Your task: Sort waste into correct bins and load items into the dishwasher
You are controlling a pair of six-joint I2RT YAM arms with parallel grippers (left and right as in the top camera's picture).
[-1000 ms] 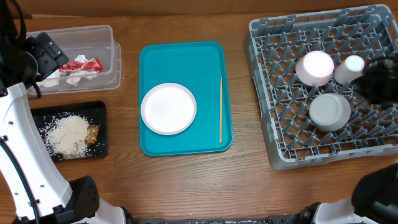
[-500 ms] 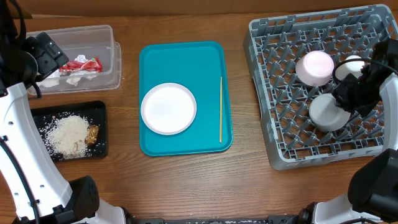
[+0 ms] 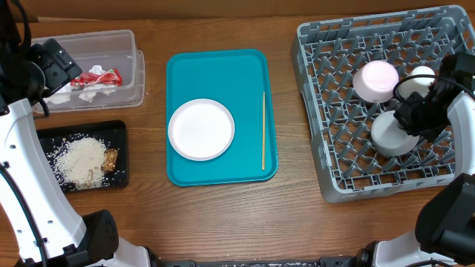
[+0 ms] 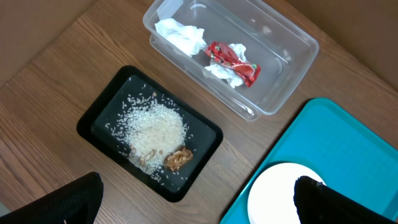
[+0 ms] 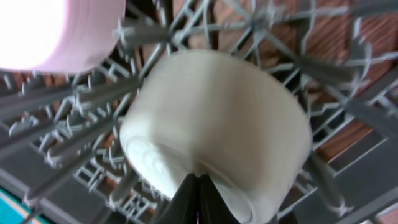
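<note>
We should raise our right gripper (image 5: 199, 190), seemingly pressed together and empty against the grey cup (image 5: 217, 112), straight clear of the rack (image 3: 326, 182).

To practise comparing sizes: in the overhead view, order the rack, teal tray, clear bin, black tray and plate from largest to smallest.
1. Rack, clearly the largest
2. Teal tray
3. Clear bin
4. Black tray, only slightly smaller than the bin
5. Plate
</note>
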